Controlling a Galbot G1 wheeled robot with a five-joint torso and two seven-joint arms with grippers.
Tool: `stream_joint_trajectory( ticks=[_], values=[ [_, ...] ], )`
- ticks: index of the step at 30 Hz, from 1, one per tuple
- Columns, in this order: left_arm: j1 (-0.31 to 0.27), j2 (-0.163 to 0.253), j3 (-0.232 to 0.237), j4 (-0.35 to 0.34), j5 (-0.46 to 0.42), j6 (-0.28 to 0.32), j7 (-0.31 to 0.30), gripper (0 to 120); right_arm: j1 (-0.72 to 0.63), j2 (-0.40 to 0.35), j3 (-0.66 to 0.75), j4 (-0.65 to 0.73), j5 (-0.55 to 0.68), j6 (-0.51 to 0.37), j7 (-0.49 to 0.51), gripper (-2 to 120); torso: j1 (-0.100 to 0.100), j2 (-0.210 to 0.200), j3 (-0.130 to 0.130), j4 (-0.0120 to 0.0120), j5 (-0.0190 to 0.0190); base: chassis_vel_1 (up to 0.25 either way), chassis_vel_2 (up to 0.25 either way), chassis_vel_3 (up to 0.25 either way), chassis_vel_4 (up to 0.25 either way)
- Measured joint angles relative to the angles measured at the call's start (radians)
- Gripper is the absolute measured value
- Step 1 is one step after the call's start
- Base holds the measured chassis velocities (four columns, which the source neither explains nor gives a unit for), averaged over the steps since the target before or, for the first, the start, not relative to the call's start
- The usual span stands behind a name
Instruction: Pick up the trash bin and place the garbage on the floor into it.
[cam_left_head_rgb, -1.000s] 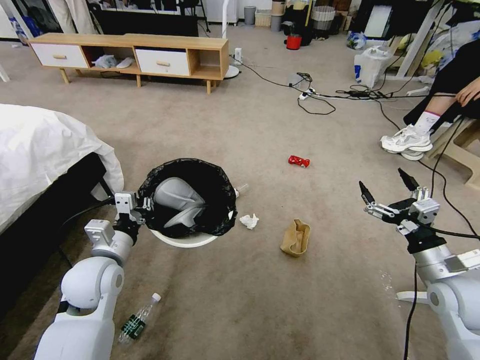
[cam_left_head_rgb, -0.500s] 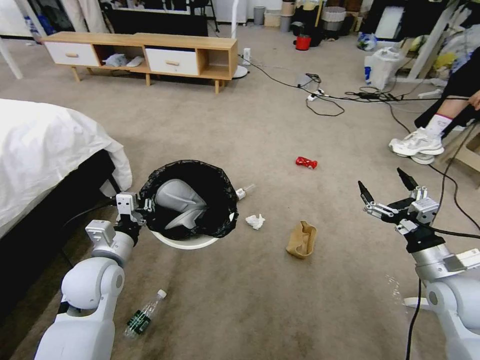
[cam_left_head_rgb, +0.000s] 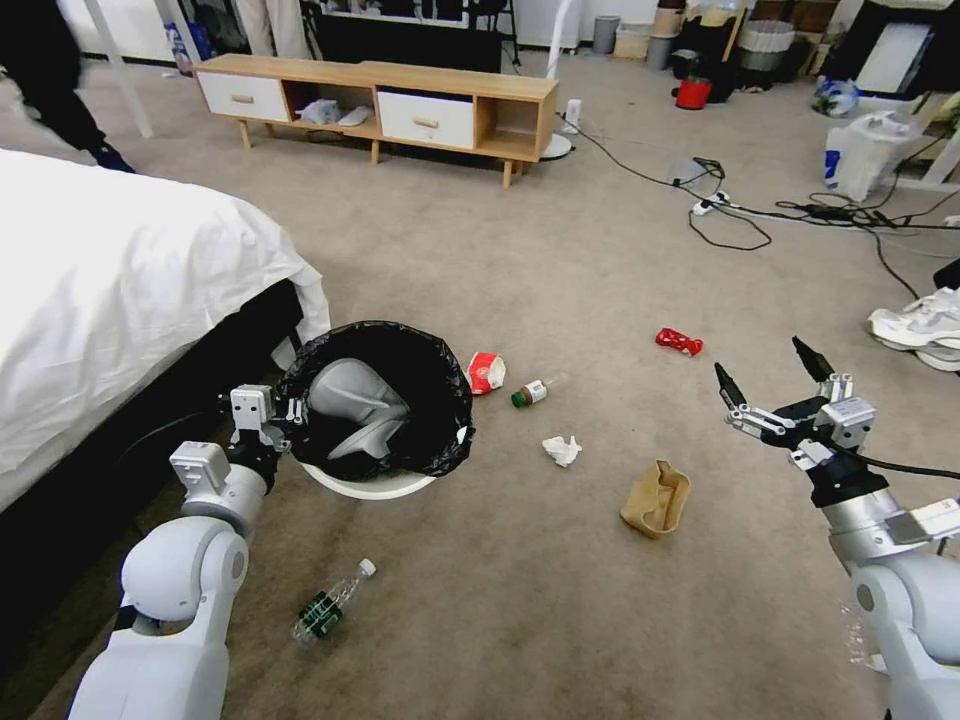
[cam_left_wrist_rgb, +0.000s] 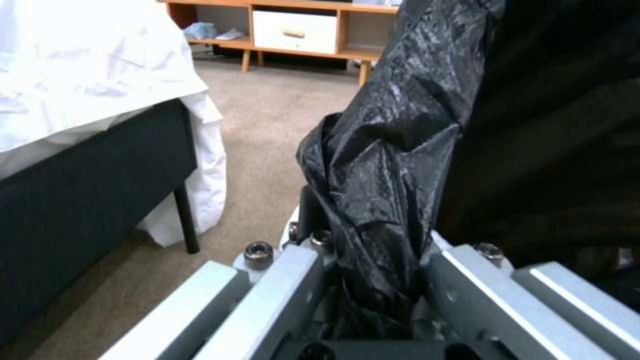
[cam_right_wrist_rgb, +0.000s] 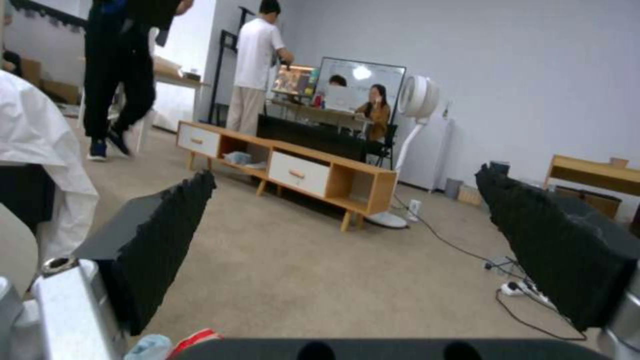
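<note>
Left gripper (cam_left_head_rgb: 283, 418) clamps trash bin (cam_left_head_rgb: 375, 410) rim.

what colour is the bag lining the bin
Black, folded over the white bin's rim; the bag shows best in the head view.

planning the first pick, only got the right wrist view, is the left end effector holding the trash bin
Observer: Yes. The left end effector is shut on the black bag folded over the rim of the trash bin.
Operator: ok, which litter sits closest to my arm
Observer: In the head view, the brown paper bag on the carpet, in front of the open right end effector and towards the robot's left.
Operator: anything right by the bin
Observer: A red-white packet and a green-capped bottle lie on the bin's right side.
</note>
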Motion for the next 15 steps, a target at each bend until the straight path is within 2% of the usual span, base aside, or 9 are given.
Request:
stream_joint_trajectory(
  ticks=[6,15],
  values=[
    [0.0,0.001,0.0,-0.004,-0.007,0.003,0.005,2,0.0,-0.001,0.001,0.0,0.0,0.001,-0.001,100,0.0,0.0,0.0,0.0007,0.0,0.0,0.0,0.0,0.0],
    [0.0,0.001,0.0,-0.006,-0.009,0.007,0.016,2,0.002,0.0,0.0,0.0,0.001,0.001,-0.001,100,0.0,0.0,0.0,0.0006,0.0,0.0,0.0,0.0,0.0]
  ],
)
